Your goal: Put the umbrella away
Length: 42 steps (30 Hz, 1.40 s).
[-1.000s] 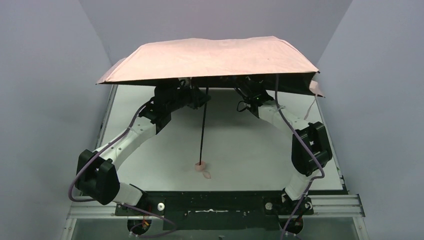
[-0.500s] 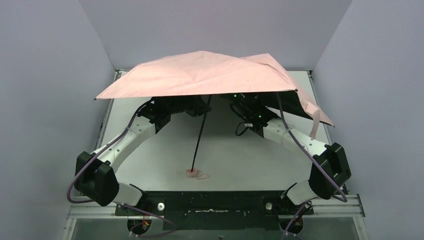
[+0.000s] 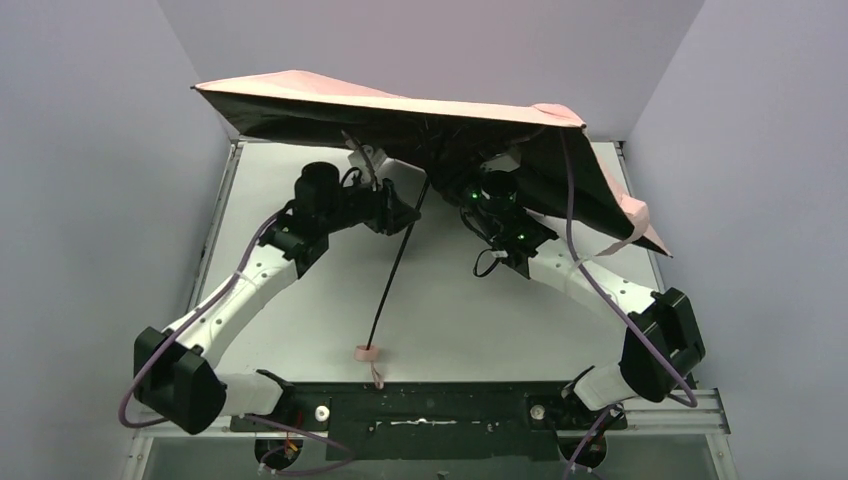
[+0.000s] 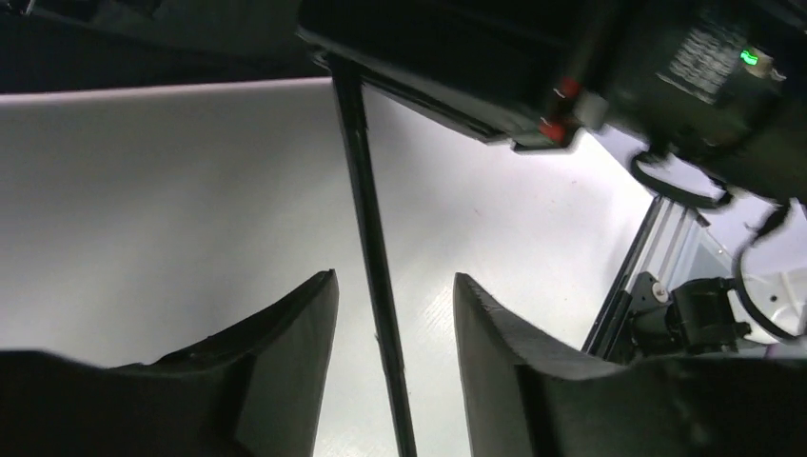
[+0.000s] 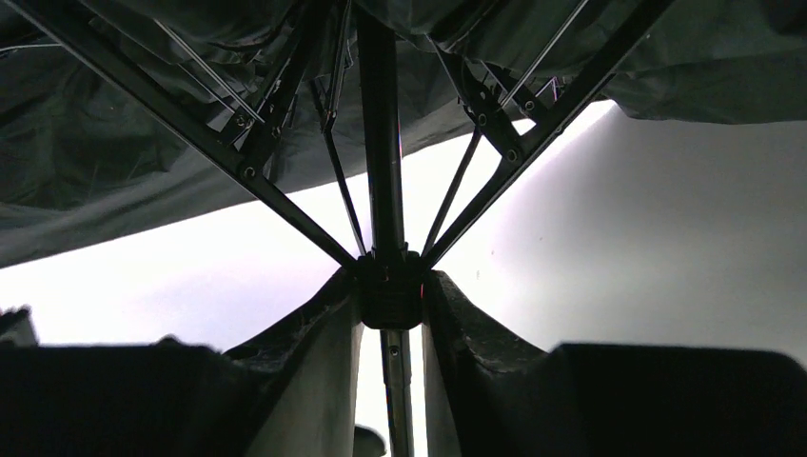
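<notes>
Left wrist view: the left gripper (image 4: 395, 286) has just let go, its fingers now apart, with the black shaft (image 4: 366, 209) running free between them. The right gripper (image 5: 390, 281) stays clamped on the runner (image 5: 390, 297) of the umbrella (image 3: 450, 110), under the ribs. Seen from above, the pink canopy (image 3: 330, 90), level a second ago, tips up at far left and sags at right. The handle (image 3: 366, 353) has slid toward the table's (image 3: 480, 310) near edge. Collapse looks begun, folding far from done
</notes>
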{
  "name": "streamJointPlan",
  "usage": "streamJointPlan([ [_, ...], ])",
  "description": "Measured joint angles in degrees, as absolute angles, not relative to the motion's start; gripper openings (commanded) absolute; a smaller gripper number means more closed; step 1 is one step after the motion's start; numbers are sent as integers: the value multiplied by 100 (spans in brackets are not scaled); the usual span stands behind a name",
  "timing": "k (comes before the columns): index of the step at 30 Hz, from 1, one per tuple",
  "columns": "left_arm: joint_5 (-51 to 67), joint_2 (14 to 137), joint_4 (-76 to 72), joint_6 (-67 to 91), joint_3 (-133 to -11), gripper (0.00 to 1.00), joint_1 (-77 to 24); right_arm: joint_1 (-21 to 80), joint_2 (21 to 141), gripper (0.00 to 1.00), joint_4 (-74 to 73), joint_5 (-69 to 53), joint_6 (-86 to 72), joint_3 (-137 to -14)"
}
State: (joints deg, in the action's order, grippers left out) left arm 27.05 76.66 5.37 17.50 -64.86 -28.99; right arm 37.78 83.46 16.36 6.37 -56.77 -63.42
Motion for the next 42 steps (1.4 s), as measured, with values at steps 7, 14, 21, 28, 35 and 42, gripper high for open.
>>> streamJointPlan([
  [7, 2775, 6565, 410, 1772, -5616, 77, -2939, 3476, 8541, 0, 1723, 556, -6134, -6646],
  [14, 2707, 5940, 1044, 1802, -4639, 73, -3057, 3306, 8705, 0, 1817, 550, -6372, -6834],
  [21, 2539, 5502, 1529, 1903, -4300, 12, -3098, 3297, 8746, 0, 1837, 447, -6399, -6849],
  [28, 2438, 5627, 1584, 1909, -4375, 0, -3103, 3225, 8753, 0, 1833, 200, -6348, -6840],
  [35, 2244, 5975, 2104, 1865, -4810, 0, -3151, 3494, 8731, 0, 1824, 670, -6307, -6383],
  [42, 1739, 6407, 2106, 1846, -5286, 0, -3100, 4539, 8582, 0, 1933, 491, -6853, -5419],
])
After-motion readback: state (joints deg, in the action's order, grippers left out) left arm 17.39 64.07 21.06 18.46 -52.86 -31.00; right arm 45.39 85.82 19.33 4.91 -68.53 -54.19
